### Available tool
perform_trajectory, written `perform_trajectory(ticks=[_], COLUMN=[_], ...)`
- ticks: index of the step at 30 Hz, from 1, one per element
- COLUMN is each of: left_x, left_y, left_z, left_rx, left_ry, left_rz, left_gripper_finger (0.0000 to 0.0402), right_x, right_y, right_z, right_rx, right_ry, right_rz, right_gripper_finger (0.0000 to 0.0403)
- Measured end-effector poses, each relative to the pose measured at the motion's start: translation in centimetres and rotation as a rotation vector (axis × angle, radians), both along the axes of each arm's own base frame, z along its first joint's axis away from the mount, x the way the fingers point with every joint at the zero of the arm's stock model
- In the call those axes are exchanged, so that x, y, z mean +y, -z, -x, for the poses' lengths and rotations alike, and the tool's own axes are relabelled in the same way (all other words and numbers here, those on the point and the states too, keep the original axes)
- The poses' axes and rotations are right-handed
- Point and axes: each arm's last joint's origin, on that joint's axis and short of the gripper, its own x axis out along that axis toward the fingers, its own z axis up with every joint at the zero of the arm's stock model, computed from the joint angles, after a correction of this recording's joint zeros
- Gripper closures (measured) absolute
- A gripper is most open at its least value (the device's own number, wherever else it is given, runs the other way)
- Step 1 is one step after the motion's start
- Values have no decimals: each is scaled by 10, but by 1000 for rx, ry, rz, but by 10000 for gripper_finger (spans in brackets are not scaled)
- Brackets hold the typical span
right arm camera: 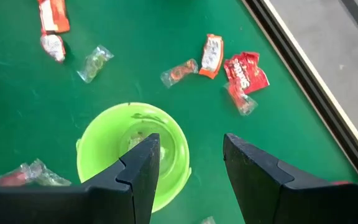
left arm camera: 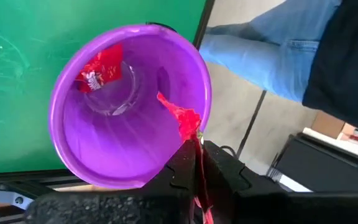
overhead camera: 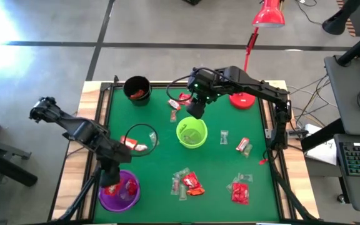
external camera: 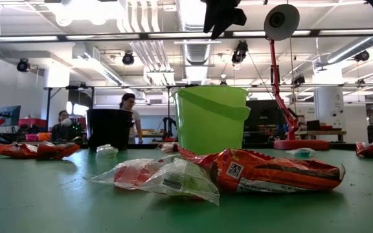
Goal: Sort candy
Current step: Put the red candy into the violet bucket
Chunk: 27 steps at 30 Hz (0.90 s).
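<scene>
So left pincer is clamped on a red candy over the purple cup; right pincer hangs part open, probably empty, above the green cup.

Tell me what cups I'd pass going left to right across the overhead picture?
Purple cup at the near edge, with the left gripper over it → black cup at the far edge → green cup in the middle.

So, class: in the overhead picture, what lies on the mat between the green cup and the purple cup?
In the high view, a few wrapped sweets lie between the green cup and the purple cup.
</scene>
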Motion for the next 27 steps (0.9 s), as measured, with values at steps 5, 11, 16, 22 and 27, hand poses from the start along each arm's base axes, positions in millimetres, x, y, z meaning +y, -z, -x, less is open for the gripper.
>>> perform_trajectory(ticks=[5, 11, 16, 22, 27], left_x=[-2, -1, 6, 20, 34], left_y=[0, 0, -3, -8, -11], left_z=[-4, -5, -3, -2, 8], left_rx=[18, -15, -167, -362, -417], left_ry=[-19, -39, -125, -296, -378], left_rz=[2, -47, -244, -571, -823], left_gripper_finger=[358, 317, 306, 306, 306], right_x=[2, 8, 17, 31, 43], right_y=[3, 6, 2, -1, 6], right_z=[6, 12, 13, 14, 11], right_rx=[72, 147, 134, 125, 149], right_ry=[0, -16, -40, -59, -44], right_rz=[-15, -29, -24, -16, 1], right_gripper_finger=[232, 232, 232, 232, 232])
